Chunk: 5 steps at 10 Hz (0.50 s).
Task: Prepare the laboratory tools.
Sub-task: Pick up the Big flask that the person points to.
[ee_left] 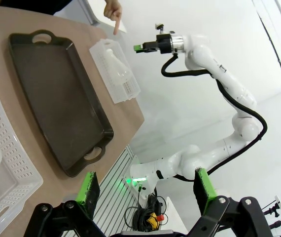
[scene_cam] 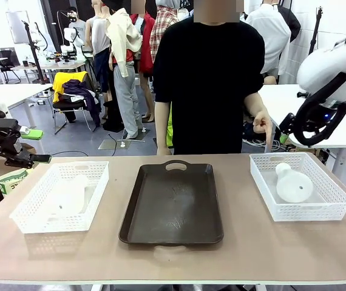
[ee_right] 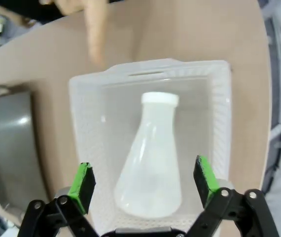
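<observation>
Directly under my right gripper (ee_right: 143, 178), jaws wide and empty: translucent milky-white plastic cone flask (ee_right: 150, 158) on its side in white lattice basket (ee_right: 84, 123), neck pointing away, axis seemingly square to my pads.

Two milky flasks (scene_cam: 293, 185) (scene_cam: 68, 195), two white lattice baskets (scene_cam: 309, 212) (scene_cam: 79, 165) and one dark tray (scene_cam: 172, 206).

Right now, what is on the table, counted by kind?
Flasks: 2
White lattice baskets: 2
Dark tray: 1
Total: 5
</observation>
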Available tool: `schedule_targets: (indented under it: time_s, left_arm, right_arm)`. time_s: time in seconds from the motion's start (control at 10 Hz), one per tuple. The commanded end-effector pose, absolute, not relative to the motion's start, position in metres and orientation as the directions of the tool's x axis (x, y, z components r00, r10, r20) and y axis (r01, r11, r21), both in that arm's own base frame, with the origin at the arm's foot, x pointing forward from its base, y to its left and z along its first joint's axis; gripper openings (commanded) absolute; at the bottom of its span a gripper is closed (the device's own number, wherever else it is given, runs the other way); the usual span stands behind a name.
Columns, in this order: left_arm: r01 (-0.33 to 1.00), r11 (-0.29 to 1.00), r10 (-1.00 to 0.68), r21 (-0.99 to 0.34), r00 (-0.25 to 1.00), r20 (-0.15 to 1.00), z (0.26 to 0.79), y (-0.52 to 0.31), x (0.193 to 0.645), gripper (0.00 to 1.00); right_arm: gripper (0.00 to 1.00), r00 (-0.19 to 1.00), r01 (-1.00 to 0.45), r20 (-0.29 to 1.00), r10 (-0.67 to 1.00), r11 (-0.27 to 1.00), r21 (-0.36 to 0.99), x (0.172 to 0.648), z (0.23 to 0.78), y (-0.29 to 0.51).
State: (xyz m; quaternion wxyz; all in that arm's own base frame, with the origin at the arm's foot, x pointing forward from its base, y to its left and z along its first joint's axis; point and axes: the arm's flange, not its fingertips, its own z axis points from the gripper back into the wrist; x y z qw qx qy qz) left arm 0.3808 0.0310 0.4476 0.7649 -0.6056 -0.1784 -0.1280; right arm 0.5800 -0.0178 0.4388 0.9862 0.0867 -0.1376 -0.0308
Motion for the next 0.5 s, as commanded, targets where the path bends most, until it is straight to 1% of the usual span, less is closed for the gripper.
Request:
schedule_targets:
  time_s: [0.0, 0.2, 0.4]
  left_arm:
    - [0.413, 0.222, 0.021, -0.883, 0.904, 0.428, 0.449, 0.033, 0.38, 1.0]
    - [0.413, 0.222, 0.021, -0.883, 0.904, 0.428, 0.449, 0.033, 0.38, 1.0]
    - [0.413, 0.222, 0.021, -0.883, 0.904, 0.428, 0.449, 0.033, 0.38, 1.0]
  right_arm:
    - [1.0, 0.969, 0.09, 0.217, -0.115, 0.988, 0.125, 0.602, 0.429, -0.006]
    - [1.0, 0.975, 0.097, 0.193, -0.114, 0.99, 0.098, 0.611, 0.411, 0.003]
    - [1.0, 0.981, 0.084, 0.174, -0.09, 0.996, 0.04, 0.615, 0.399, 0.012]
